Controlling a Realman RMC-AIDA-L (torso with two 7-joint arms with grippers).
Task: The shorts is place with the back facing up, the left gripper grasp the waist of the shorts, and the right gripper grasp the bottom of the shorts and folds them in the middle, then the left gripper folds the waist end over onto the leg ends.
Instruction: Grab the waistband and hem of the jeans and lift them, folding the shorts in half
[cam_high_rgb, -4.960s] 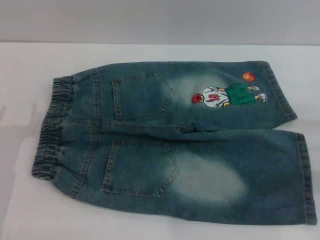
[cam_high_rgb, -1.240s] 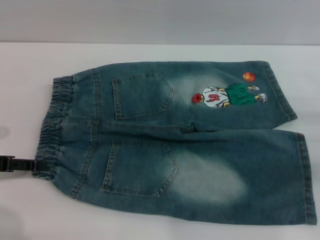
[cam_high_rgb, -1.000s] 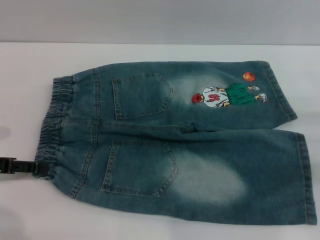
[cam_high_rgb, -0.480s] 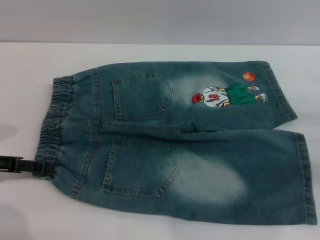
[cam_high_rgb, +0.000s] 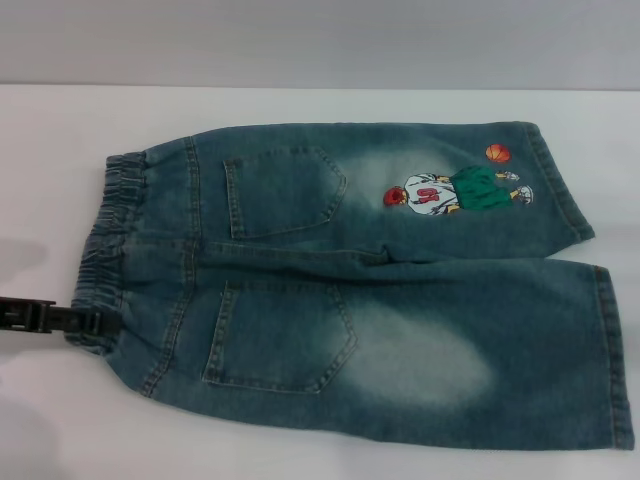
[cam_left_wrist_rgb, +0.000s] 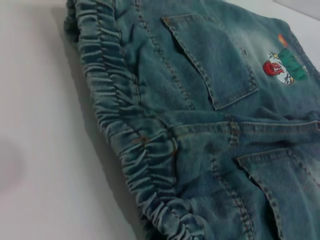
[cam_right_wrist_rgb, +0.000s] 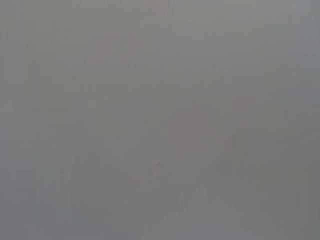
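Note:
The shorts (cam_high_rgb: 350, 280) lie flat on the white table, back pockets up, with the waist (cam_high_rgb: 105, 250) at the left and the leg ends (cam_high_rgb: 612, 350) at the right. The far leg carries a basketball-player cartoon (cam_high_rgb: 455, 190) and an orange ball patch (cam_high_rgb: 497, 153). My left gripper (cam_high_rgb: 88, 325), black, comes in low from the left edge and its tip meets the near corner of the waist. The left wrist view looks closely along the ruffled waist (cam_left_wrist_rgb: 125, 130) and the pockets of the shorts (cam_left_wrist_rgb: 220, 75). My right gripper is out of view; the right wrist view is plain grey.
The white table (cam_high_rgb: 60, 130) runs around the shorts on all sides, with a grey wall (cam_high_rgb: 320, 40) behind its far edge. The near leg's hem reaches almost to the right edge of the head view.
Five seconds ago the left gripper was out of the head view. Over the last second it has slid right and slightly away from me, onto the near corner of the waist. The shorts have not moved.

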